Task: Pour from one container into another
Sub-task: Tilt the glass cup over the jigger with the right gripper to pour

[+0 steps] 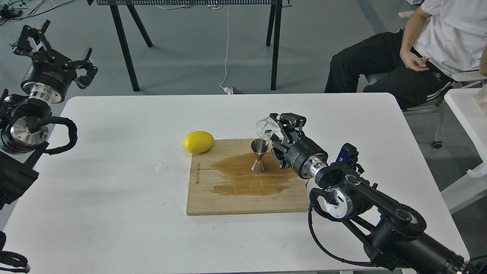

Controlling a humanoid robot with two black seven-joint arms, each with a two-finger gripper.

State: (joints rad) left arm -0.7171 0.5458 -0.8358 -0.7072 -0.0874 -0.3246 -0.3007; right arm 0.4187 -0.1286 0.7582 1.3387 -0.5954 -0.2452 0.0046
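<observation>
While R pincer (277, 132) pinches tilted glass cup (266, 128) over jigger (259, 156), contents unclear; L pincer (57, 49) spread.

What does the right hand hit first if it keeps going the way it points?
Probably nothing on the table: the right hand, gripping the tilted clear glass cup, points up-left, passing above the shiny steel jigger. Depth unclear.

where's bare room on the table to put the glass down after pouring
Bare patches: the white table left of the cutting board, and the strip behind it toward the far edge. Crowded: the board's far side, with the lemon, the jigger, a wet stain, and the right tool holding the glass cup.
</observation>
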